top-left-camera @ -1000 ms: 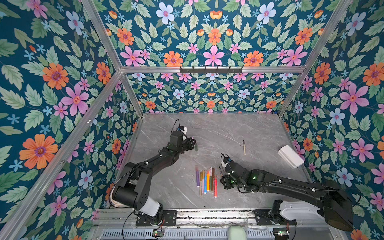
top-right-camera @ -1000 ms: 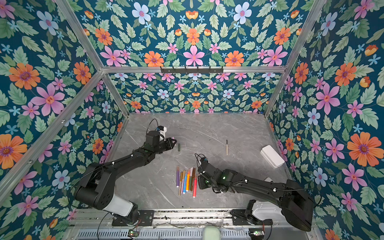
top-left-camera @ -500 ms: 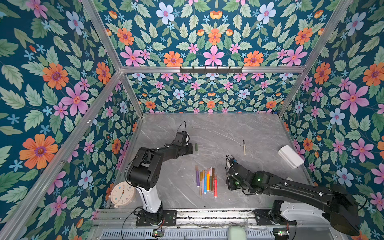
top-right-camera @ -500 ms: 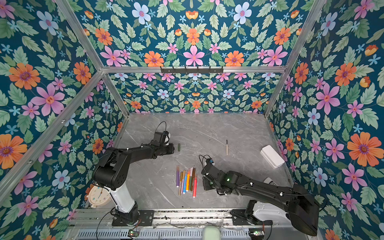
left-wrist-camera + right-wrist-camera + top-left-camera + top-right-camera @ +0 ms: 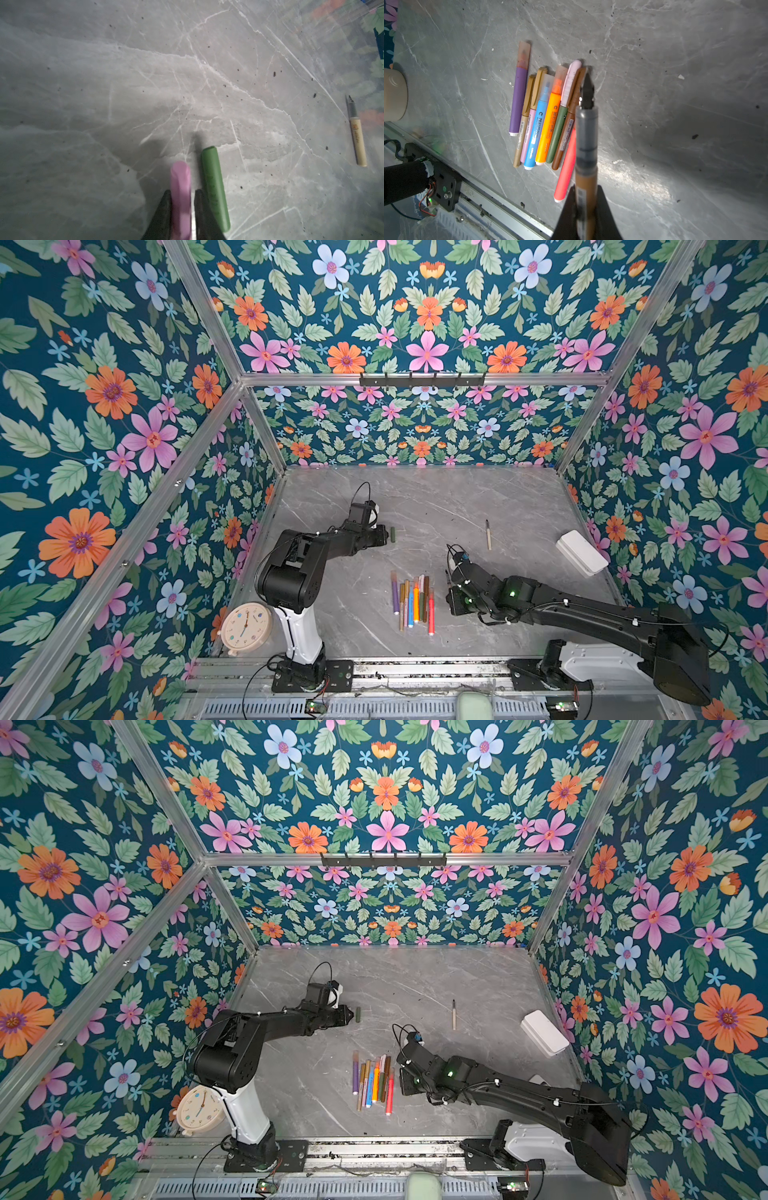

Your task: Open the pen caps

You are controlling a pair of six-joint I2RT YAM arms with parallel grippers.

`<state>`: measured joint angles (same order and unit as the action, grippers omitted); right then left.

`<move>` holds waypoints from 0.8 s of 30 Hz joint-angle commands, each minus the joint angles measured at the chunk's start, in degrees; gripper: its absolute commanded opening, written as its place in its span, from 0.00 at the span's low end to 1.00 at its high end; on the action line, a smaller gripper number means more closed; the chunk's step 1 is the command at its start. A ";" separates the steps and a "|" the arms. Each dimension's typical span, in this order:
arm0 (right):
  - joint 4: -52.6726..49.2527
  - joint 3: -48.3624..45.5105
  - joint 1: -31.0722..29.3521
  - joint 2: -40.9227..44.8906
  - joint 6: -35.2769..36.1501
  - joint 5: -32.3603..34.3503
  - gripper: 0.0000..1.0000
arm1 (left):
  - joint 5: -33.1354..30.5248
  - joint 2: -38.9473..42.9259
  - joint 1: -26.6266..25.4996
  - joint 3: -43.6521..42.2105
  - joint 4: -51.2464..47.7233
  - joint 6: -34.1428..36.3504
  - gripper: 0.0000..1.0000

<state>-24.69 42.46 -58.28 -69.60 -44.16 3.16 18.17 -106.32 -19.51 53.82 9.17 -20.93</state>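
Observation:
My left gripper reaches low over the grey table with a pink pen cap standing between its jaws. A thin gap shows beside one finger, and the cap is blurred. A green cap lies on the table right beside it, and it shows in both top views. My right gripper is shut on a brown pen whose dark nib is bare. It hovers beside a row of several capped pens.
A beige pen with a bare nib lies alone farther back. A white box sits at the right wall. A round clock stands by the left arm's base. Floral walls close in three sides.
The left arm has swung down and stretched low toward the green cap, uncovering the clock. Its jaws have parted slightly round the pink cap. The right arm has hardly moved.

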 commanded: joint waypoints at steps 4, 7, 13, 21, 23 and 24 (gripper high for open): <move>-2.05 1.48 0.00 -0.45 1.09 -0.57 0.00 | 1.68 -0.73 0.15 0.14 -1.89 -0.94 0.39; -2.78 2.11 0.01 -0.19 1.18 -0.34 0.00 | 1.74 -0.60 0.18 0.06 -1.74 -1.29 0.48; -4.03 3.55 3.11 2.49 3.03 -3.94 0.00 | 2.04 0.25 0.61 -0.96 -0.96 -2.01 0.49; -12.66 8.05 29.97 6.79 15.28 -15.77 0.00 | 3.27 5.76 1.56 -6.08 4.66 -4.33 0.42; -11.68 8.18 39.00 5.63 17.04 -20.46 0.00 | 4.46 5.86 1.70 -6.47 5.27 -4.92 0.38; -10.14 7.81 44.46 4.31 17.26 -24.26 0.00 | 5.07 5.95 1.75 -6.75 5.82 -5.28 0.35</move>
<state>-33.91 50.33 -22.41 -63.66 -31.48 -10.90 21.41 -100.73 -18.00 47.55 12.60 -25.32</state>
